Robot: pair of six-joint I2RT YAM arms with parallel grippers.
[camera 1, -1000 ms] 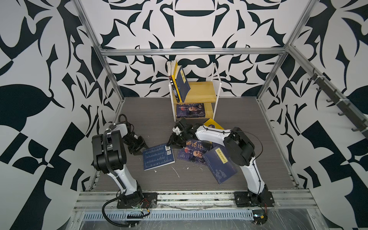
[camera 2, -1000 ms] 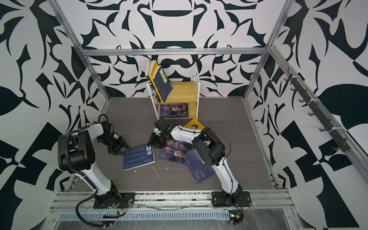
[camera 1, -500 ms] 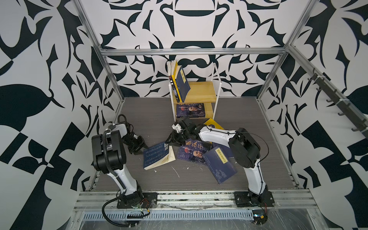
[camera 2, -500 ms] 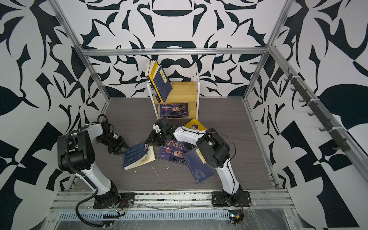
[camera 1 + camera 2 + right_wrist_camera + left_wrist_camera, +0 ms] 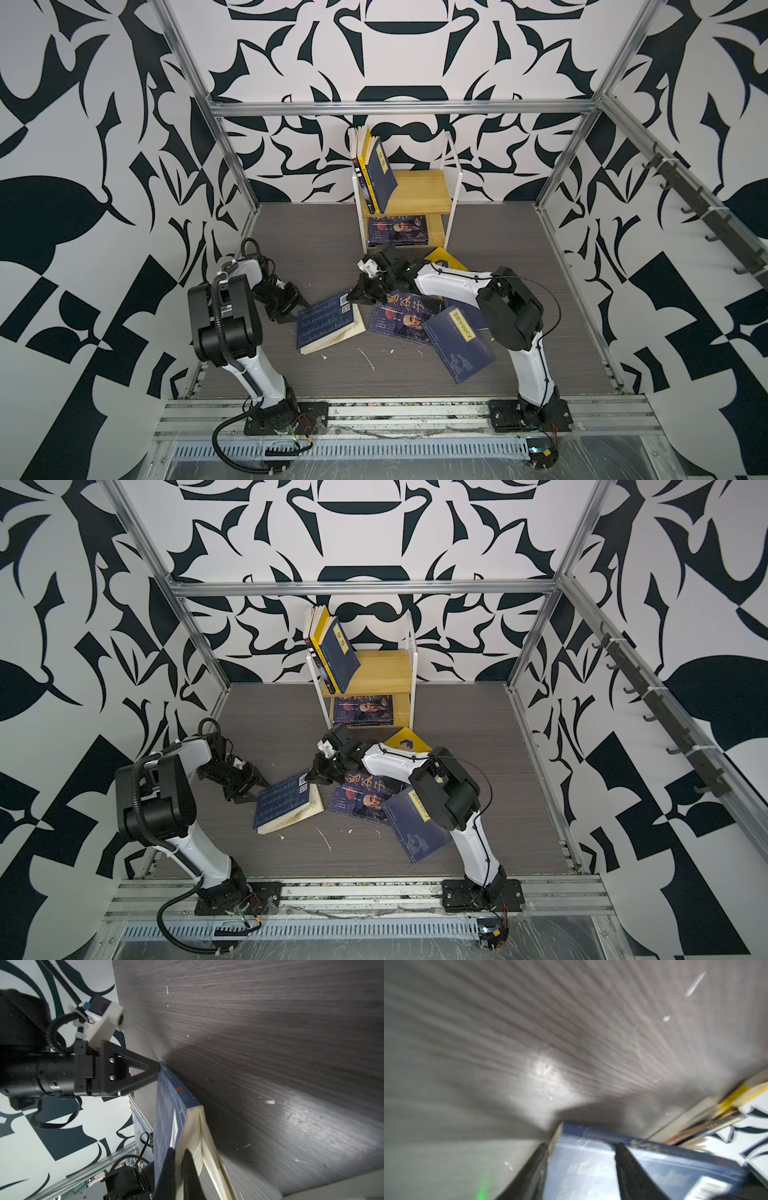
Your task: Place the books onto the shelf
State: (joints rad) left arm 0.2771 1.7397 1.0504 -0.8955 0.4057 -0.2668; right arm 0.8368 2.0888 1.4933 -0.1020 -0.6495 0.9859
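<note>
Risk ahead: right pincer point(image 5: 179, 1152) clamps the navy book point(image 5: 326, 324) by cover and top pages only, the rest sagging onto the tabletop point(image 5: 316, 232); left pincer point(image 5: 293, 313), jaws apart, seemingly straddles its corner; a lift could tear it.

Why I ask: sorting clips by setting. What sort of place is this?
Probably a robot test cell: two arms bolted to a rail, a metal frame with patterned walls, and a shelf with books.

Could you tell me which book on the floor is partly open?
The navy book nearest the left gripper; its cream pages gape, while the other floor books lie shut.
</note>
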